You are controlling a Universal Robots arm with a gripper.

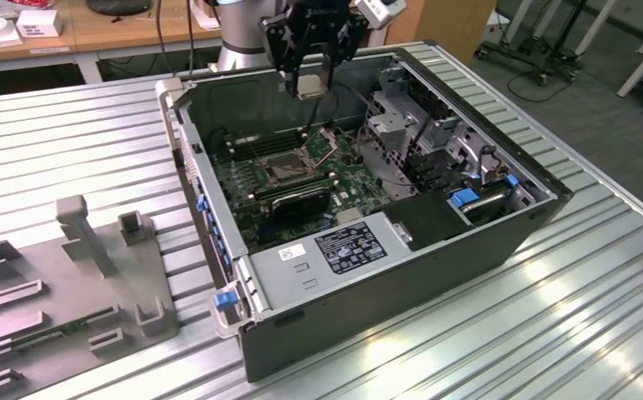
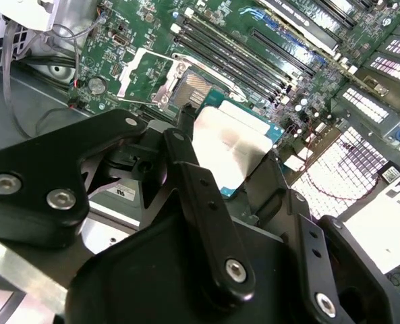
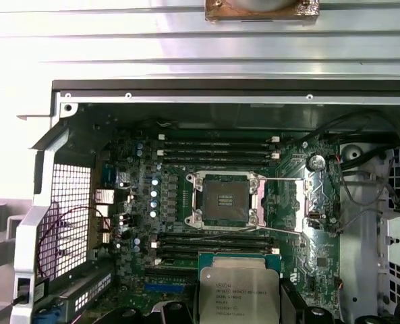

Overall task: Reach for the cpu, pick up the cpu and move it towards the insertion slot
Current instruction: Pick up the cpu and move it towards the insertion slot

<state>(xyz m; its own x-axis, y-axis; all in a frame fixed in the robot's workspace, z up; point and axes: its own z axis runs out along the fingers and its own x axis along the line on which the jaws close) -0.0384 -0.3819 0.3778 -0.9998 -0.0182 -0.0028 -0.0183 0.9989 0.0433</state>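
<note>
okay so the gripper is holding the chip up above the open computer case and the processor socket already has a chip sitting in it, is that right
Not quite. The socket has no chip in it: the first wrist view shows its frame open and bare. The rest holds: the gripper holds the chip above the open computer case, as the exterior view shows.

Cpu (image 3: 239, 294) cut off by picture edge in first wrist view; lower part out of sight. In second wrist view cpu (image 2: 228, 145) part hidden behind black links of gripper (image 2: 216, 177). Insertion slot (image 2: 193, 88) part covered by cpu's near edge there. In exterior view fingertips of gripper (image 1: 312, 83) too small to tell apart. Grey fixture plate (image 1: 65, 317) cut off at exterior view's left and bottom edges.
</note>
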